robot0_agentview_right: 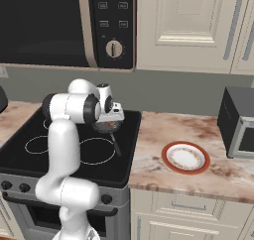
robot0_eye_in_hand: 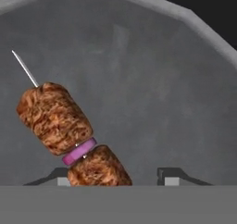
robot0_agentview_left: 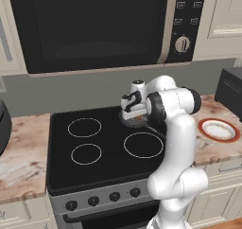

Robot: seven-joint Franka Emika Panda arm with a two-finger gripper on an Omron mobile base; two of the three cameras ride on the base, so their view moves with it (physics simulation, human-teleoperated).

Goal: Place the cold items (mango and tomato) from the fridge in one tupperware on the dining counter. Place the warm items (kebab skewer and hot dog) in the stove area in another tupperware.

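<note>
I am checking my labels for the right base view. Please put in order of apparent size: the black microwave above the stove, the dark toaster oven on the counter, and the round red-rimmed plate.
1. The black microwave, clearly largest, though cropped by the frame.
2. The dark toaster oven, also cropped at the right edge.
3. The round red-rimmed plate, smallest; it sits nearer the camera, so its true size is unsure.
</note>
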